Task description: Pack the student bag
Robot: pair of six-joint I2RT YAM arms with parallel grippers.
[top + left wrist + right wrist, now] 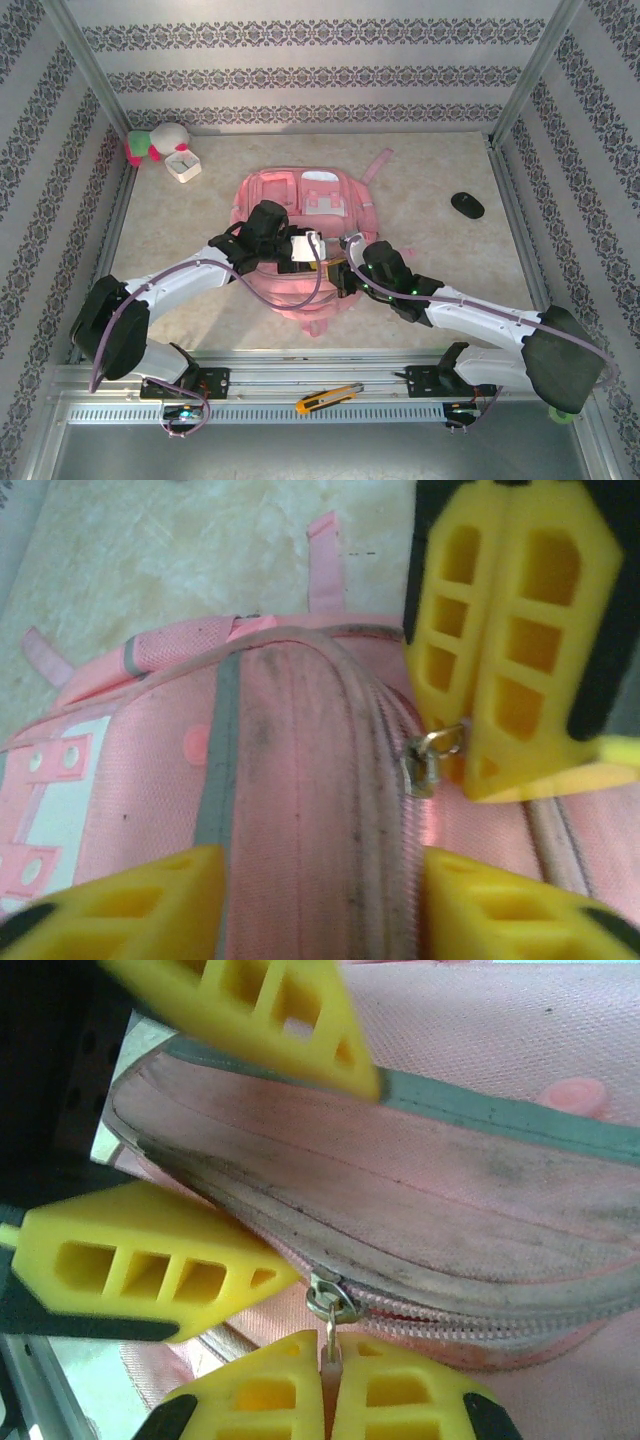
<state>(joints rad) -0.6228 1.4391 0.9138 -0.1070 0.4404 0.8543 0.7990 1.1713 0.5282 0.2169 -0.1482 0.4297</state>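
Two hands are recorded over the bag [300,205], which lies flat near the middle of the worktop [420,300] with a strap pointing toward the far wall. Bare worktop is seen on every side of the bag, widest to the right and the left.

The right hand [328,1355] is clenched on the zip pull [329,1332], its fingers pressed together with the metal tab between them. The slider [331,1300] sits on the bag's curved upper edge, and meshed teeth run away from it along that edge.

The left hand [322,865] is released, its fingers spread to either side of the same edge beside the slider. Whether its pads touch the fabric cannot be told. The two hands stand just beside each other with little room between them.

A plush toy [152,143] and a white box [184,165] are noted in the far left corner, and a mouse [467,205] near the right wall, all well apart from the bag. A knife [328,398] lies on the near rail between the arm bases.
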